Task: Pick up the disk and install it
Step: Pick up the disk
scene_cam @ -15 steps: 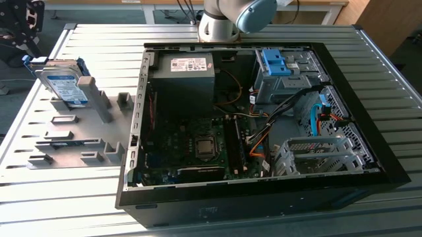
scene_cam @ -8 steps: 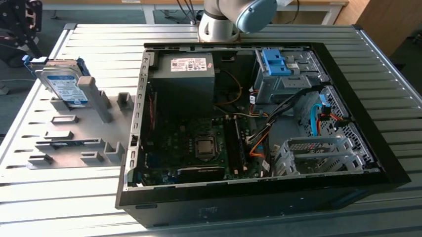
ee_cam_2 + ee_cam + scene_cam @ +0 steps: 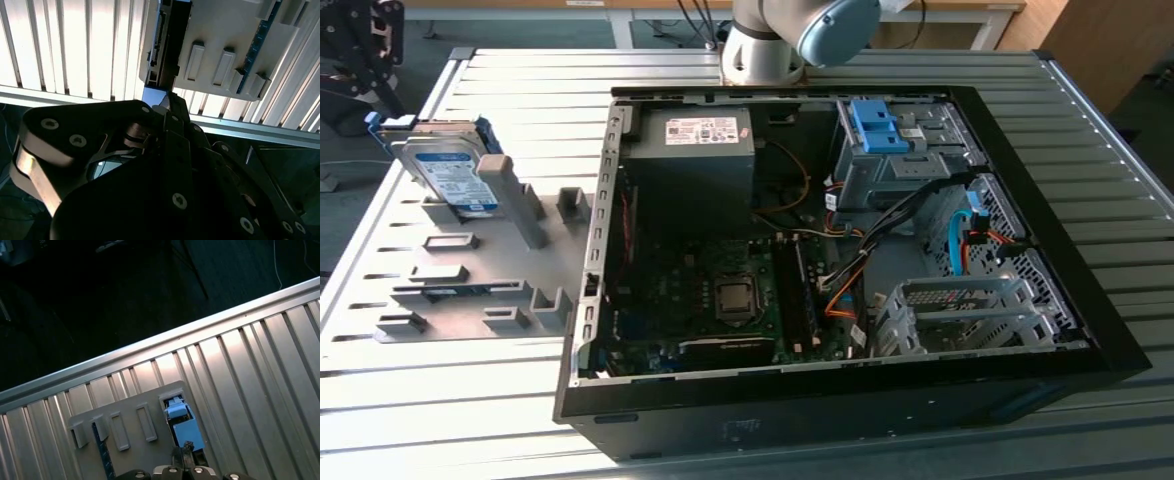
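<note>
In the exterior view, a grey fixture plate (image 3: 480,275) is being carried by the ribbed aluminium tabletop (image 3: 494,420). The disk (image 3: 450,172) is being held on edge in a slot at the far corner of that plate. Its white-and-blue label is being shown to the camera, and its blue carrier frame is being seen round the edges. The gripper (image 3: 374,110) is being seen right at the disk's far end, just past the plate's far edge. An open computer case (image 3: 854,425) is being carried just beside the plate, with a grey power-supply box (image 3: 700,160) and a blue bracket (image 3: 874,125) being seen inside it.

In the second wrist view, the disk's narrow end (image 3: 160,50) is being seen standing out from the plate (image 3: 230,30). The gripper (image 3: 170,102) is being shown close against that end. The gripper is shut.

In the first wrist view, the disk (image 3: 181,422) is being seen seated in the plate's (image 3: 135,455) end slot, beside a row of small raised holders (image 3: 145,422), with the gripper (image 3: 184,456) at its end.
</note>
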Controlling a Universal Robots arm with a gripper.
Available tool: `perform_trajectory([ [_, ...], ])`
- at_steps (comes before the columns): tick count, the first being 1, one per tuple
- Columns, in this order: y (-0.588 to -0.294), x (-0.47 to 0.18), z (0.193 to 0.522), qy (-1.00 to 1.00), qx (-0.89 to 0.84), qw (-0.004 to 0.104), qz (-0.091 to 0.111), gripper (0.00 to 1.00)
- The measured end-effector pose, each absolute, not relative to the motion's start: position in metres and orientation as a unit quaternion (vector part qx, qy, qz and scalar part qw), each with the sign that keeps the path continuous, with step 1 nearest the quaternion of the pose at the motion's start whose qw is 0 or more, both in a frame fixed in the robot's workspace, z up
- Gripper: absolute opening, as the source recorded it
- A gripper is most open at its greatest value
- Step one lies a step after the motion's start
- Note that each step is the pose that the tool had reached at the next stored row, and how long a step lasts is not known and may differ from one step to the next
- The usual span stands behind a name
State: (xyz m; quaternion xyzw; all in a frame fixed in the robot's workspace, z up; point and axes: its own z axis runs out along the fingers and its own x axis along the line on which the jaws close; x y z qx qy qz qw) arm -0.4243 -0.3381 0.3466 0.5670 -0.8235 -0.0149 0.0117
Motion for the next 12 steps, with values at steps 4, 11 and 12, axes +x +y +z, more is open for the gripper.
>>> perform_trajectory([
  [4, -0.3383, -0.4275, 0.3454, -0.823, 0.568, 0.008, -0.013, 0.11],
  [11, -0.3383, -0.4275, 0.3443, -0.79, 0.613, 0.009, -0.012, 0.11],
  [12, -0.3383, -0.4278, 0.3441, -0.788, 0.616, 0.008, -0.013, 0.11],
])
